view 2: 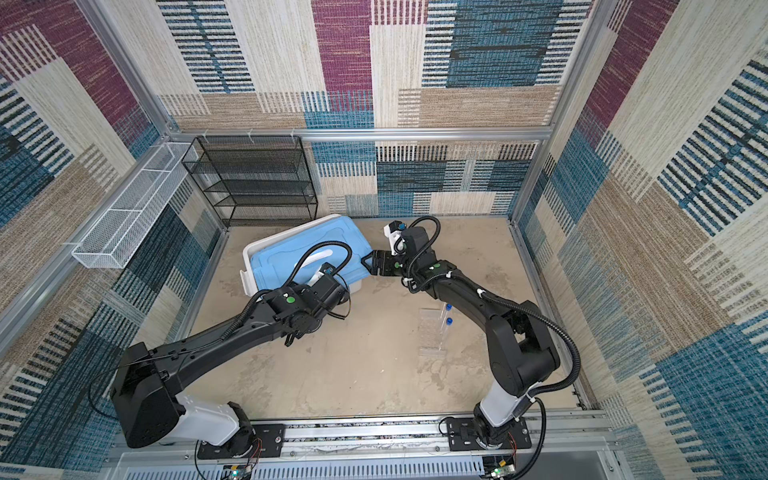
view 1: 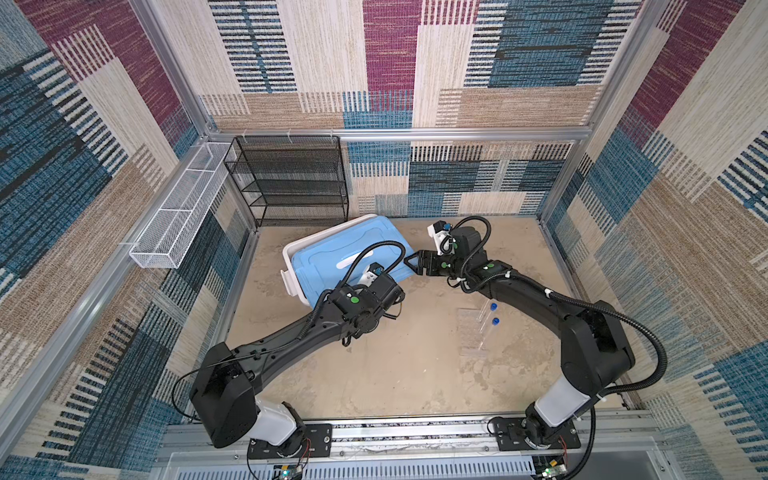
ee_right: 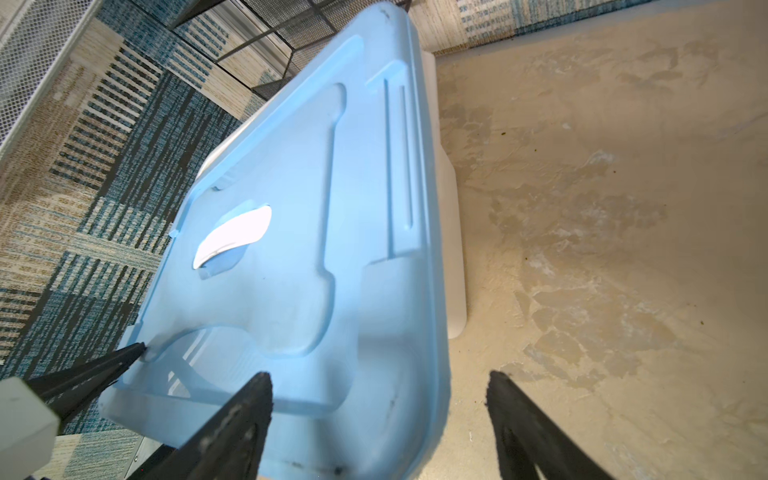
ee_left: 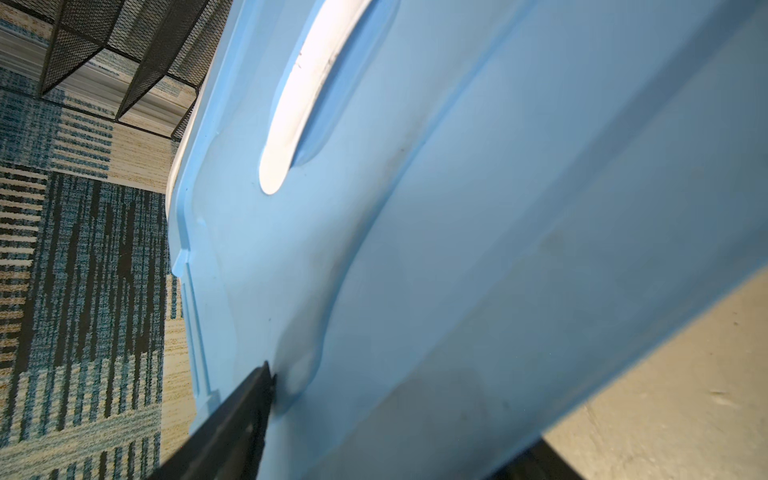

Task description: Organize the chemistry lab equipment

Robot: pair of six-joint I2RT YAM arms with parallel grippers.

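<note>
A clear tube rack [view 1: 471, 332] [view 2: 430, 332] stands on the floor at the right, under my right arm, with two blue-capped test tubes [view 1: 485, 328] [view 2: 445, 328] in it. Both grippers are at the blue lid [view 1: 332, 249] [ee_right: 332, 208] of the white bin [view 1: 291, 253], which sits askew on it. My right gripper [view 1: 409, 262] [ee_right: 380, 395] is open astride the lid's right corner, one finger over the lid and one over the floor. My left gripper [ee_left: 403, 409] is open at the lid's near edge with one fingertip [ee_left: 266, 374] touching the lid. My wrist hides it in both top views.
A black mesh shelf [view 1: 291, 178] stands against the back wall, just behind the bin. A white wire basket [view 1: 178, 208] hangs on the left wall. Bare sandy floor [view 1: 395, 365] lies in front, between the arms.
</note>
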